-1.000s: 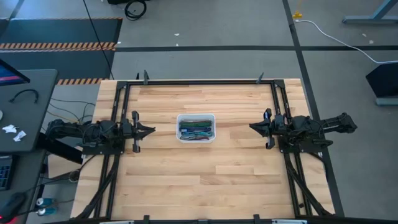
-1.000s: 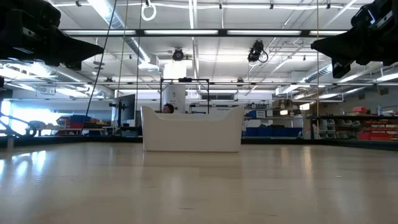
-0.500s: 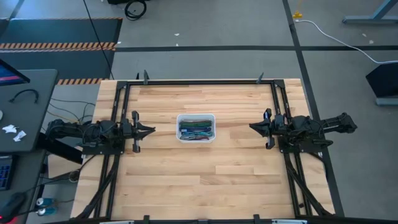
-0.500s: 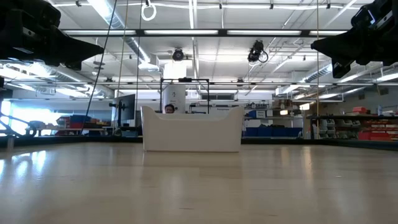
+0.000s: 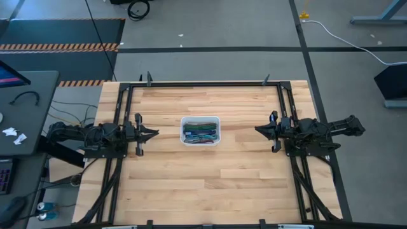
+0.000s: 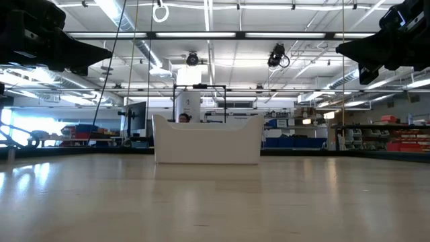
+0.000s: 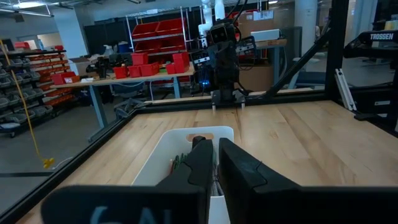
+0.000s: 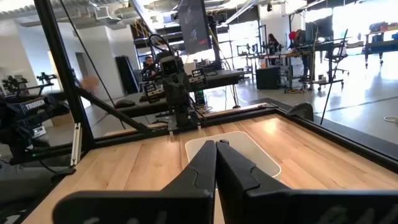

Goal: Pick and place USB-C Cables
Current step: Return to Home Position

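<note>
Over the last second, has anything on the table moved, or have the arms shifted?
Nothing visibly changed. The left end effector and the right end effector stay shut, parked either side of the white rectangular plastic bin, which keeps the bundled coloured USB-C cables inside it on the light wooden table.

The high view looks straight down over the pale wooden table [image 5: 203, 184]. The low view skims its surface. The wrist views face inward. All share the white plastic bin [image 5: 201, 117] mid-frame.
</note>
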Controlling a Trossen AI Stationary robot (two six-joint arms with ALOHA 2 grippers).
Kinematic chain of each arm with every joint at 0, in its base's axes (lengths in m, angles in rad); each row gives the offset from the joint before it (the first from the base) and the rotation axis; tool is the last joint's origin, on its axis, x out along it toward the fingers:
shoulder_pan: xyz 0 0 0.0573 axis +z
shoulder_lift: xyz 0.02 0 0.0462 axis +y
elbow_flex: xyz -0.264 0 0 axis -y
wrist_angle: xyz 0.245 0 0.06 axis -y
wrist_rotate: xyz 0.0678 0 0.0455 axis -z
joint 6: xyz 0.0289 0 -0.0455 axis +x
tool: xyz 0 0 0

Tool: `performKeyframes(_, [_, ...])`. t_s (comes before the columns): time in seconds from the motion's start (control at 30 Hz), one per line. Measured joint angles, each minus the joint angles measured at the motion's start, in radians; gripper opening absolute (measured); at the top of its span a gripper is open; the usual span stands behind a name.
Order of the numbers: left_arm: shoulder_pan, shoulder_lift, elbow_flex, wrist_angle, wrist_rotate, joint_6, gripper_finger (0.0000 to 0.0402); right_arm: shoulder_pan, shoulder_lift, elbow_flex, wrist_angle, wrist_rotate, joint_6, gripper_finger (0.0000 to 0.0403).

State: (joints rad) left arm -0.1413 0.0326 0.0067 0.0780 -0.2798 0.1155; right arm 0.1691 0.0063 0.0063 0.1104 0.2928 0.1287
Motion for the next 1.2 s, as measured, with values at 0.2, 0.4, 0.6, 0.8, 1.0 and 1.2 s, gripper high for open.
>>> performKeyframes(0.2, [0.0,0.0,0.0,0.0,0.0,0.0,0.0028,0.0,0.0,0.0,0.0,0.0,0.0,0.0014])
performKeyframes(0.4, [0.0,0.0,0.0,0.0,0.0,0.0,0.0024,0.0,0.0,0.0,0.0,0.0,0.0,0.0014])
performKeyframes(0.6, [0.0,0.0,0.0,0.0,0.0,0.0,0.0034,0.0,0.0,0.0,0.0,0.0,0.0,0.0014])
performKeyframes(0.8, [0.0,0.0,0.0,0.0,0.0,0.0,0.0032,0.0,0.0,0.0,0.0,0.0,0.0,0.0014])
performKeyframes(1.0, [0.0,0.0,0.0,0.0,0.0,0.0,0.0023,0.0,0.0,0.0,0.0,0.0,0.0,0.0014])
performKeyframes(1.2, [0.0,0.0,0.0,0.0,0.0,0.0,0.003,0.0,0.0,0.0,0.0,0.0,0.0,0.0014])
